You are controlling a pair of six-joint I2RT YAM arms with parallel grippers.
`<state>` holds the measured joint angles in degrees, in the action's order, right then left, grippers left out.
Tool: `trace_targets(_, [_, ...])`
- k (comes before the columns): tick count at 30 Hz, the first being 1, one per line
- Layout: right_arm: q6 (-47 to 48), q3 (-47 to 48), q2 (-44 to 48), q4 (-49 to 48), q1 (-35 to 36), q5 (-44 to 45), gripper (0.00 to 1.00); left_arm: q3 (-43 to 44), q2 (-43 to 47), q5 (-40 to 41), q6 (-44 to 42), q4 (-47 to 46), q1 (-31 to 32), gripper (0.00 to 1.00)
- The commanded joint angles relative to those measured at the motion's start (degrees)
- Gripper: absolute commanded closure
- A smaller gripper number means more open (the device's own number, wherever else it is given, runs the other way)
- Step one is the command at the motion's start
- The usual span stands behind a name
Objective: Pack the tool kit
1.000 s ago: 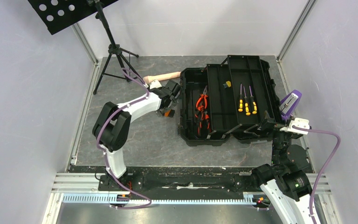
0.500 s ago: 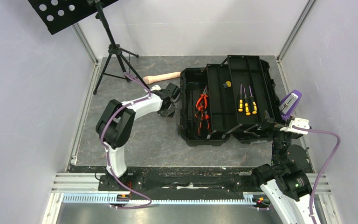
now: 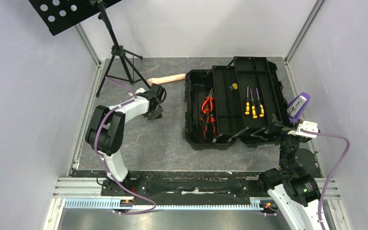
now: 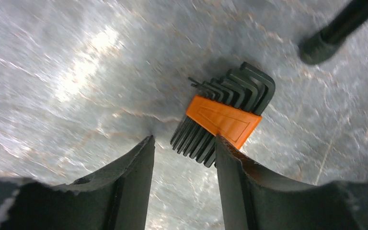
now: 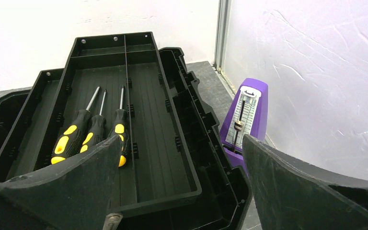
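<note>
The black toolbox (image 3: 188,110) lies open at the right of the table. Orange pliers (image 3: 207,112) rest in its left bin and three yellow-and-black screwdrivers (image 3: 253,108) (image 5: 88,136) in its tray (image 5: 158,143). My left gripper (image 3: 153,115) (image 4: 184,139) is down at the table left of the box, jaws half open at a hex key set (image 4: 223,120) in an orange holder. The keys' long ends lie between the fingertips, against the right one. The set looks sharp while the table is blurred. From above it is hidden under the gripper. My right gripper (image 3: 279,130) (image 5: 181,139) stands wide open at the box's near right corner, holding nothing.
A purple metronome stands between the box and the right wall. A beige handle (image 3: 167,78) lies behind the left gripper. A black tripod stand (image 3: 117,52) occupies the back left, one foot (image 4: 316,50) close to the keys.
My left arm has swung left, away from the toolbox, and its jaws have narrowed. The orange hex key set has left its earlier spot beside the box. The right arm has not moved.
</note>
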<state>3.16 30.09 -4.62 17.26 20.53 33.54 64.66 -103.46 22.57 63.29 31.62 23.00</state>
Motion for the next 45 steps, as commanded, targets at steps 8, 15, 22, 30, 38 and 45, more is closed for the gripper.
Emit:
trace_targets(8, [0.16, 0.06, -0.49, -2.03, 0.44, 0.63, 0.02, 1.43, 6.42, -3.11, -13.44, -1.16, -1.74, 0.28])
trace_targets(15, [-0.06, -0.29, -0.75, -2.61, 0.47, 0.28, 0.02, 4.86, 5.66, -5.35, -19.02, -0.86, -1.86, 0.21])
trace_targets(22, [0.18, -0.04, -0.6, -2.4, 0.47, 0.54, 0.02, 8.91, -0.27, -8.44, -21.74, 0.55, -2.71, 0.21])
trace_targets(30, [0.23, 0.13, -0.96, -2.34, 0.41, 0.32, 0.02, 11.12, -5.21, -11.14, -22.39, 1.87, -4.76, 0.23])
trace_targets(38, [0.09, 0.37, -1.47, -2.35, 0.47, 0.08, 0.02, 12.96, -8.46, -12.17, -23.43, 3.01, -5.34, 0.27])
trace_targets(45, [0.02, 0.5, -1.64, -2.41, 0.53, 0.07, 0.02, 14.09, -9.95, -12.49, -24.34, 4.66, -5.51, 0.33])
